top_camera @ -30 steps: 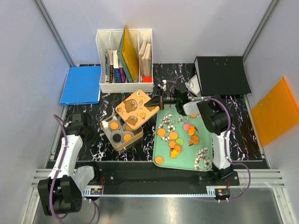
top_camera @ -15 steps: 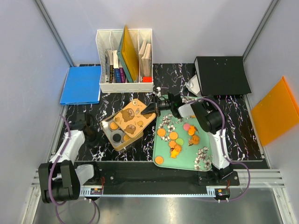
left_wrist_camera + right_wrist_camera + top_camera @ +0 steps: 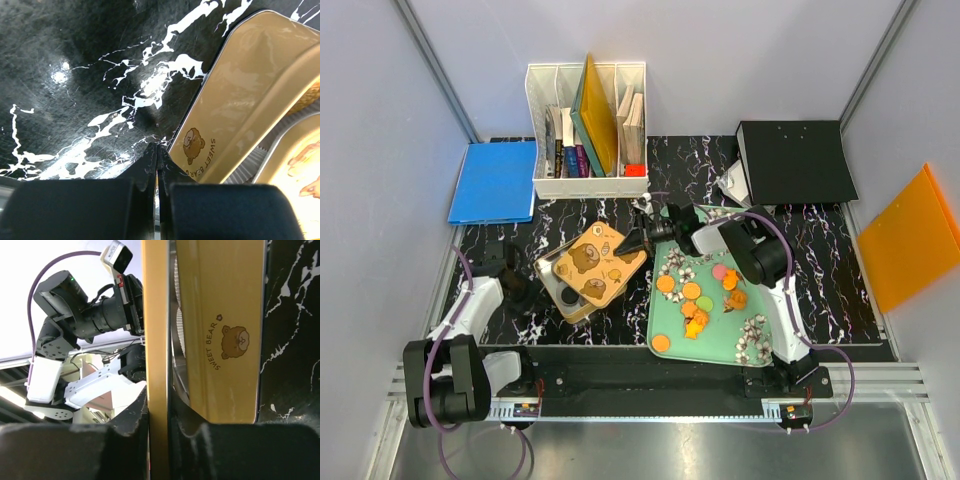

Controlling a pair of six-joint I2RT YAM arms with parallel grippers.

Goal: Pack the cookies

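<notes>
Right gripper (image 3: 640, 238) pinches the tin lid (image 3: 598, 258); cookies (image 3: 691, 291) lie at its five o'clock. The left gripper (image 3: 156, 155) is closed and empty.

The top external camera hangs above and behind the arm bases and looks steeply down. The bases sit at 6 o'clock, and the whole bench (image 3: 840, 270) fits in frame from far off. The left wrist camera sits low at the bench's 8 o'clock, just behind the left gripper (image 3: 156, 150). It faces roughly 3 o'clock across the black marbled surface to the tin (image 3: 240, 115) close by. The right wrist camera, near the bench's middle, is rolled sideways and looks past the right gripper (image 3: 159, 407) toward 8 o'clock, with the lid (image 3: 155, 315) edge-on close to the lens. All three views share the tin. The right wrist view also takes in the left arm (image 3: 75, 310).
</notes>
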